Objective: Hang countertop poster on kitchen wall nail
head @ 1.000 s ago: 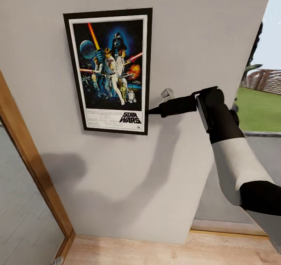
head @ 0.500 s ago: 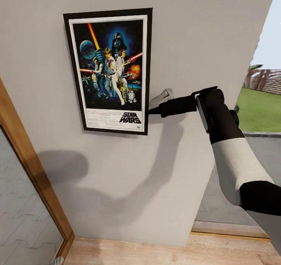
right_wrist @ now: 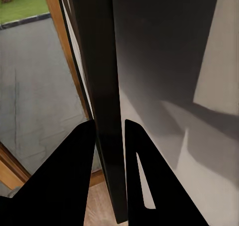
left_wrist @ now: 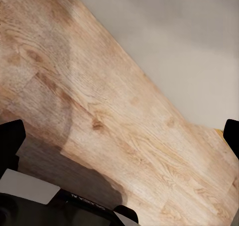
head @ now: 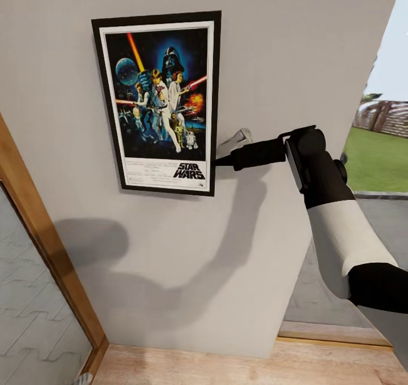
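I see the poster [head: 160, 102] flat against the grey wall [head: 283, 45], upright, with my right end effector [head: 218, 161] clenched on its right edge near the bottom corner. On the right wrist camera, both fingers [right_wrist: 74, 171] pinch the black frame [right_wrist: 102, 86]. My left end effector [left_wrist: 119, 136] hangs released above the wood floor [left_wrist: 99, 106].

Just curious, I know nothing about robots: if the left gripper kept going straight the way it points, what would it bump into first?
Most likely the pale wood floor: the left gripper faces those planks with nothing in between. The grey wall lies further along, though depth is hard to judge.
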You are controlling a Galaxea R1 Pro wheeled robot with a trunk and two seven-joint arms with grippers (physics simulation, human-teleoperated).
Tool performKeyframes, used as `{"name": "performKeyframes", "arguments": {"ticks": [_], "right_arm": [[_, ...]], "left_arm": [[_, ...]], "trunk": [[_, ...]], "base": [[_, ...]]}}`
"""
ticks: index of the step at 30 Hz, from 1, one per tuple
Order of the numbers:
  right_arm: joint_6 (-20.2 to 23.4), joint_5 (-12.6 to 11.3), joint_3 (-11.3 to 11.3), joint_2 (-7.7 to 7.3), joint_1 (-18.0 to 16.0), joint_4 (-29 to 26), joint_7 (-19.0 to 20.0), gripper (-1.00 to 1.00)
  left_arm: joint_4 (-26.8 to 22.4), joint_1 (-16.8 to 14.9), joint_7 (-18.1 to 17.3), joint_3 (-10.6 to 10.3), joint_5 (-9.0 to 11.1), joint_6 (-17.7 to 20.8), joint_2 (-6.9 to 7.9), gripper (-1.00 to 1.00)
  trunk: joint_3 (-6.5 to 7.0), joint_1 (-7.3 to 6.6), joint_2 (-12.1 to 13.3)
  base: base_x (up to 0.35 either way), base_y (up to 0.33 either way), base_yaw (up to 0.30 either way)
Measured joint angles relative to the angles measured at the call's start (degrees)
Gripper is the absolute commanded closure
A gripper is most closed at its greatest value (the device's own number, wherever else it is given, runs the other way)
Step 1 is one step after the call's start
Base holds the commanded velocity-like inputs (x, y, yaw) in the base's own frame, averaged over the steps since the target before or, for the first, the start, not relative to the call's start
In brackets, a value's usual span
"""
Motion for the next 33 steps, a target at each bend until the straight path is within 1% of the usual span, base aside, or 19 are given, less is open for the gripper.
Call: {"name": "performKeyframes", "arguments": {"ticks": [19,29,33], "right_arm": [[-0.16,-0.05,0.01,0.0,0.06,0.0,-0.02,1.0],[-0.18,-0.05,0.0,0.0,0.06,0.0,-0.01,1.0],[-0.18,-0.05,0.0,-0.01,0.06,-0.01,0.0,1.0]], "left_arm": [[0.0,0.0,0.0,0.0,0.0,0.0,0.04,-1.0],[0.0,0.0,0.0,0.0,0.0,0.0,0.04,-1.0],[0.0,0.0,0.0,0.0,0.0,0.0,0.04,-1.0]], "trunk": [[0.0,0.0,0.0],[0.0,0.0,0.0],[0.0,0.0,0.0]], "base": [[0.0,0.0,0.0],[0.0,0.018,0.0],[0.0,0.103,0.0]]}}
